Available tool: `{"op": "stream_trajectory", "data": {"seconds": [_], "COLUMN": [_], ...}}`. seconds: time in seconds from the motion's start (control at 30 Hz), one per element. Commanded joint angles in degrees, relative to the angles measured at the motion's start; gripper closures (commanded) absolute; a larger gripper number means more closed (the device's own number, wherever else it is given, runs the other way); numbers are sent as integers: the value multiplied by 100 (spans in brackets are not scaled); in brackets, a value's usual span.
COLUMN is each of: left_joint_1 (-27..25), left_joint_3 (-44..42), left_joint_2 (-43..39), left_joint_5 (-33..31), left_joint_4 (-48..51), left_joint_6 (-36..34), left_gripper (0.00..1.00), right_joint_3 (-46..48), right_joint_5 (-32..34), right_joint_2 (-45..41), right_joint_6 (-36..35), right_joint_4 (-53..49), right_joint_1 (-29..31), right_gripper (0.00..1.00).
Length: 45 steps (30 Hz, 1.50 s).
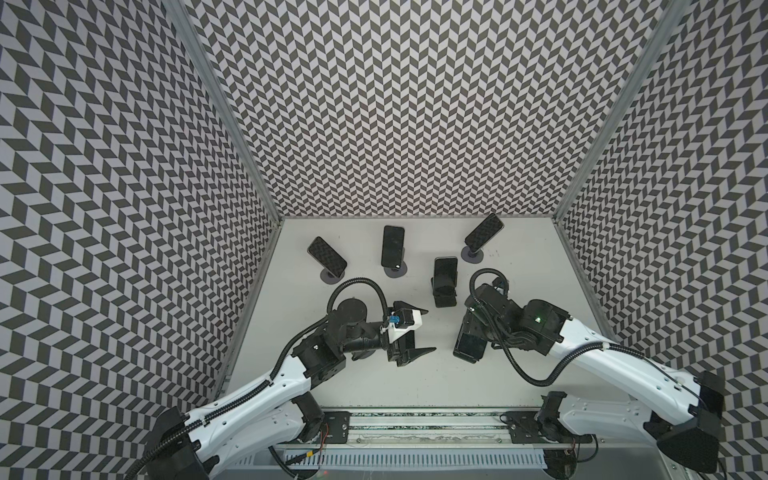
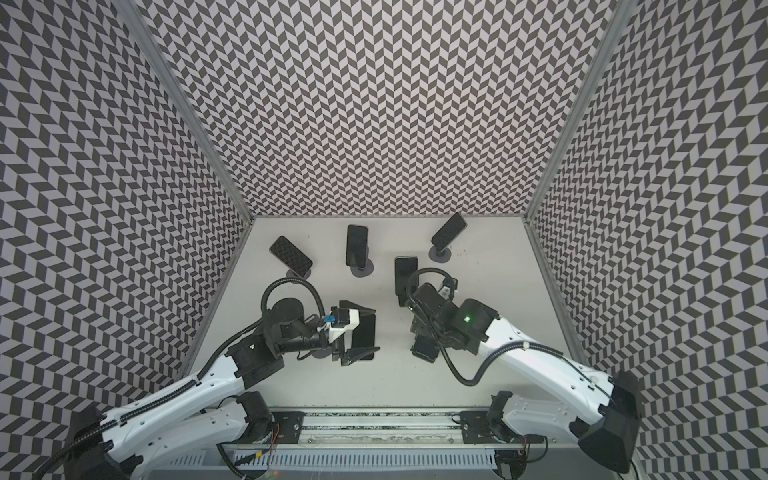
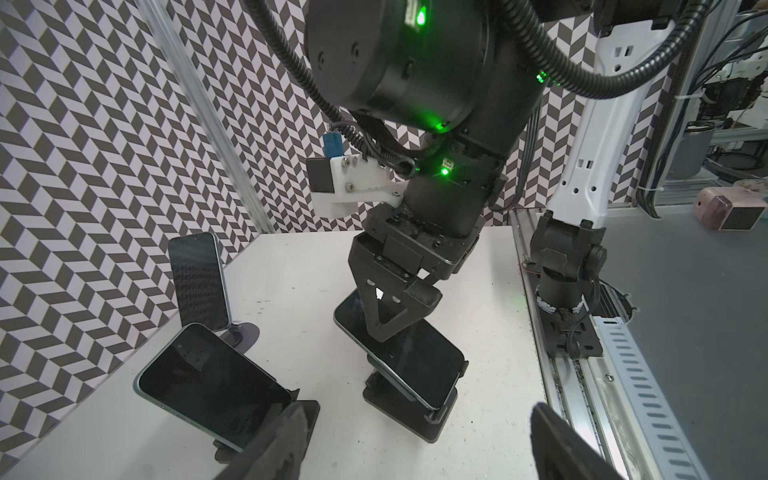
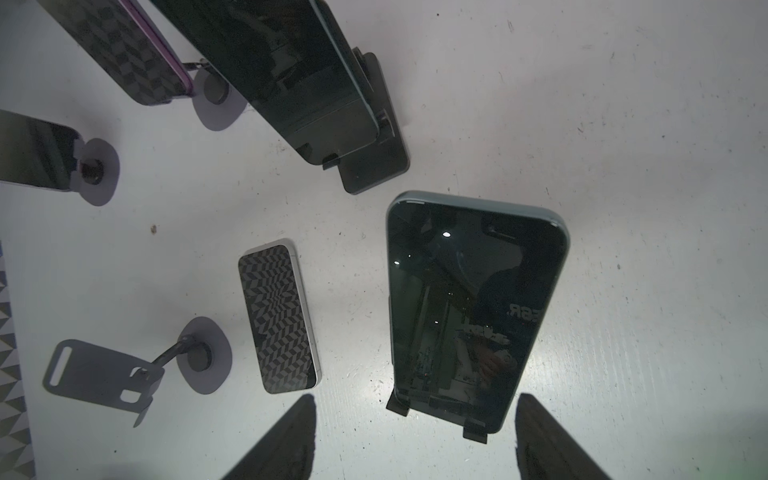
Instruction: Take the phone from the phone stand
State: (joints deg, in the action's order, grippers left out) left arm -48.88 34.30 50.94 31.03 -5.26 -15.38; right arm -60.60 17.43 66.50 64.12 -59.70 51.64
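White bench [image 1: 519, 374] carries several dark phones on stands inside patterned walls. The phone [image 4: 473, 311], teal-edged with a black screen, leans tilted on its black stand [image 3: 395, 409] near the front right of the bench, its lower end caught in the stand's two small lips. The right end effector [image 4: 415, 398] hangs right over it, fingers spread to either side of the phone's lower end; the right wrist view shows a clear gap on one side and a narrow one on the other, so nothing is pinched. From the left wrist view one right finger [image 3: 380, 320] crosses in front of the phone's upper part, and whether it touches the glass cannot be told. The left end effector [image 1: 431, 330] is spread wide as well and grips nothing; in a top view it sits above a flat phone [image 2: 365, 336] that lies face up on the bench, its screen mirroring the wall pattern. Just beside that flat phone stands a bare stand [image 4: 99, 374] with a round foot. Behind the phone, a second phone [image 1: 445, 274] leans on another black stand, close by but apart. Three more phones [image 1: 327, 252] [image 1: 392, 246] [image 1: 484, 230] sit on round-foot stands along the back of the bench.
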Motion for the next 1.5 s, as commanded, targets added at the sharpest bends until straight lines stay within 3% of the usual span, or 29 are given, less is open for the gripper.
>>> {"op": "stream_trajectory", "data": {"seconds": [0.0, 0.57, 0.93, 1.47], "left_joint_1": [-60, -130, -131, -137], "left_joint_3": [18, -93, -61, 24], "left_joint_2": [56, 177, 163, 158], "left_joint_5": [105, 61, 1, -303], "left_joint_4": [-168, -322, -100, 65], "left_joint_6": [-52, -36, -102, 10], "left_gripper": [15, 15, 15, 15], "right_joint_3": [-32, -267, -154, -311], "right_joint_5": [182, 524, 794, 933], "right_joint_2": [88, 423, 700, 1081], "right_joint_6": [310, 442, 847, 447], "right_joint_4": [-75, -261, -217, 11], "right_joint_1": [39, 39, 31, -229], "right_gripper": [25, 19, 9, 9]}}
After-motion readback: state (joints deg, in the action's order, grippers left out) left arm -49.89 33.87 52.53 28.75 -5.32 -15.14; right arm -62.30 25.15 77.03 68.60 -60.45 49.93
